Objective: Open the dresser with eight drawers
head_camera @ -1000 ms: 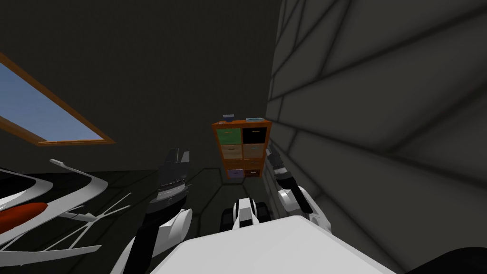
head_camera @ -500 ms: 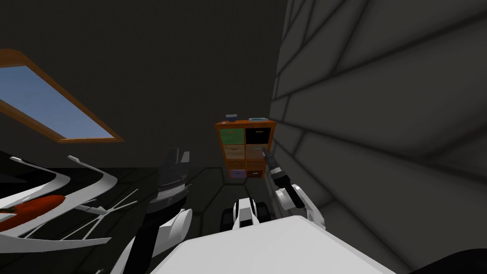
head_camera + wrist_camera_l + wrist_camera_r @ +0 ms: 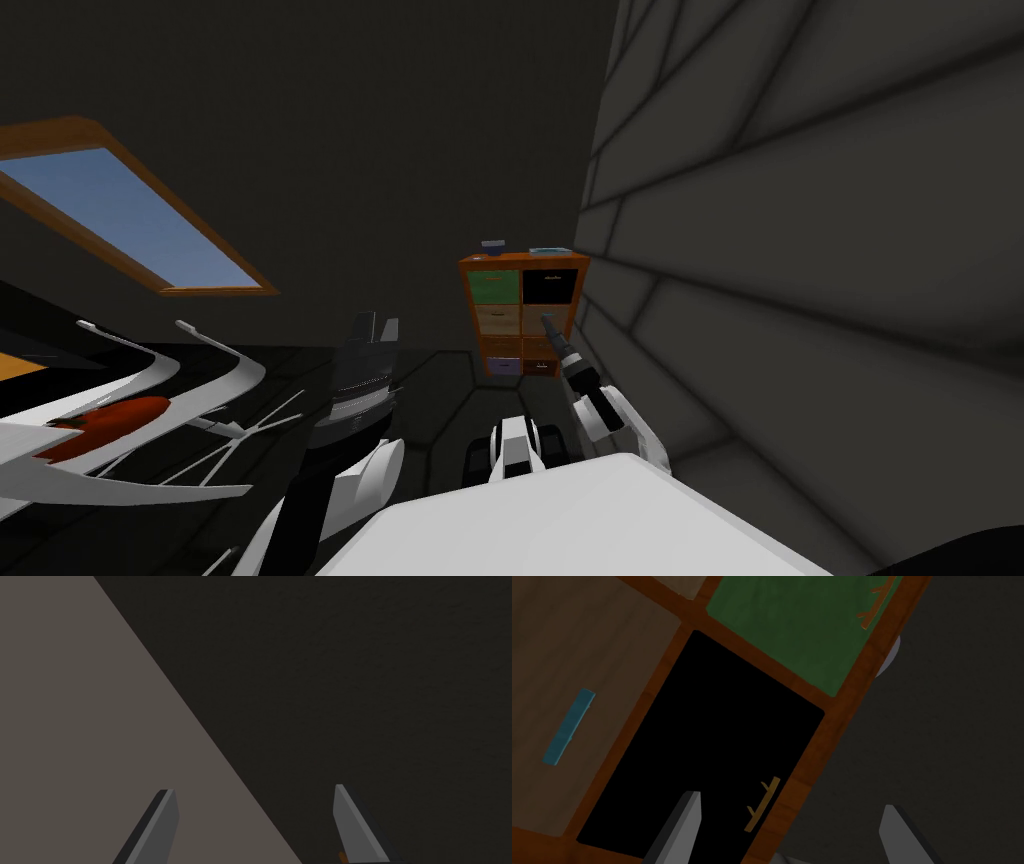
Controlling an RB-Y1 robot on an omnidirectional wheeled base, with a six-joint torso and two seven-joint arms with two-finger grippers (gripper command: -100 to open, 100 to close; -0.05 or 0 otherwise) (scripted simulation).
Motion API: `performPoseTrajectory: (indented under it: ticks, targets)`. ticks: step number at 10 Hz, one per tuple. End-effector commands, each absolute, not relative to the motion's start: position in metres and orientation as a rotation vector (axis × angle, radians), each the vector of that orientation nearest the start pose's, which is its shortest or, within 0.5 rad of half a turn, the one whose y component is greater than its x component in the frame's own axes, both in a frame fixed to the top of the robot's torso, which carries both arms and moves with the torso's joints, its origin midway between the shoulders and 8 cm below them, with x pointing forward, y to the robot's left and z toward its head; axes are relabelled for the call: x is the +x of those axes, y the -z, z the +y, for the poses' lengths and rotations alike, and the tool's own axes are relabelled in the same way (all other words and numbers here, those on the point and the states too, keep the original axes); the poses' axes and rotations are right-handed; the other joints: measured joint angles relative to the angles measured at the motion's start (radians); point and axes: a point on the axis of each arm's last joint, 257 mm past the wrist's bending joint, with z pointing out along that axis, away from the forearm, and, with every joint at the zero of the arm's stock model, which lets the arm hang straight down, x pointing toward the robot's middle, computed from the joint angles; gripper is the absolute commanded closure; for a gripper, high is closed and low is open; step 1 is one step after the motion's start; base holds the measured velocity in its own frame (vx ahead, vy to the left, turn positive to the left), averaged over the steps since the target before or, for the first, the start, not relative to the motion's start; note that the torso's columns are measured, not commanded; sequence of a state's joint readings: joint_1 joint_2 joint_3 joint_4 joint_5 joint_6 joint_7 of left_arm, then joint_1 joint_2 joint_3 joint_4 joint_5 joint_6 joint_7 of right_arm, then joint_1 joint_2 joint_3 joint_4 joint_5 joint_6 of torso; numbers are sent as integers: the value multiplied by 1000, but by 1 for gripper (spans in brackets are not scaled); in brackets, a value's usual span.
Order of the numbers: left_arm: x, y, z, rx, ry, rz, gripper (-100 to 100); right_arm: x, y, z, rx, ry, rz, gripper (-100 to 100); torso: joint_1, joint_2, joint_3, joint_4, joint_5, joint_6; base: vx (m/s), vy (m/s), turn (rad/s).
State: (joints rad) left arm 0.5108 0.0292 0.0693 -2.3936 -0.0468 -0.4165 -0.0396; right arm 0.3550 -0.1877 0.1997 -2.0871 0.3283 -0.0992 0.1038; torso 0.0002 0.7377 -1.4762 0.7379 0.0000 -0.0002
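Wood-framed window (image 3: 130, 215) left; red object (image 3: 108, 427) below it.

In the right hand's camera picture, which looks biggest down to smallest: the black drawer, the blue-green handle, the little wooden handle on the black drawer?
1. Black drawer front, by far.
2. Blue-green handle on the brown drawer: longer and thicker.
3. Tan handle on that black front. The gap between the two handles is modest.

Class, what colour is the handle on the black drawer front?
Tan handle, best in right wrist view.

Dim room of a home — orange multicoloured dresser (image 3: 505, 318), wood-framed window (image 3: 130, 215)
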Motion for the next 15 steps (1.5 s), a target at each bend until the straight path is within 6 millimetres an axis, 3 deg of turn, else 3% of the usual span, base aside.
performPoseTrajectory:
  ticks: [1, 2, 3, 4, 9, 14, 15]
  targets:
    - [331, -57, 290, -567, 1165, 653, 0, 442, 147, -174, 515, -901, 1391, -100, 0, 0, 0, 0, 0, 0, 28, 35, 80]
    - [331, -57, 290, -567, 1165, 653, 0, 443, 149, -174, 510, -885, 1398, -100, 0, 0, 0, 0, 0, 0, 25, 30, 48]
    - [331, -57, 290, -567, 1165, 653, 0, 447, 166, -170, 486, -826, 1452, -100, 0, 1, 0, 0, 0, 0, 32, 33, 88]
    - [331, -57, 290, -567, 1165, 653, 0, 447, 167, -171, 478, -808, 1459, -100, 0, 0, 0, 0, 0, 0, 31, 24, 53]
    - [331, -57, 290, -567, 1165, 653, 0, 456, 218, -165, 369, -583, 1615, -100, 0, 1, 0, 0, 0, 0, 33, 37, 72]
    - [331, -57, 290, -567, 1165, 653, 0, 459, 255, -174, 275, -364, 1715, -100, 0, 0, 0, 0, 0, 0, 34, 30, 67]
    - [331, -57, 290, -567, 1165, 653, 0, 460, 270, -175, 241, -299, 1755, -100, 0, 0, 0, 0, 0, 1, 40, 39, 86]
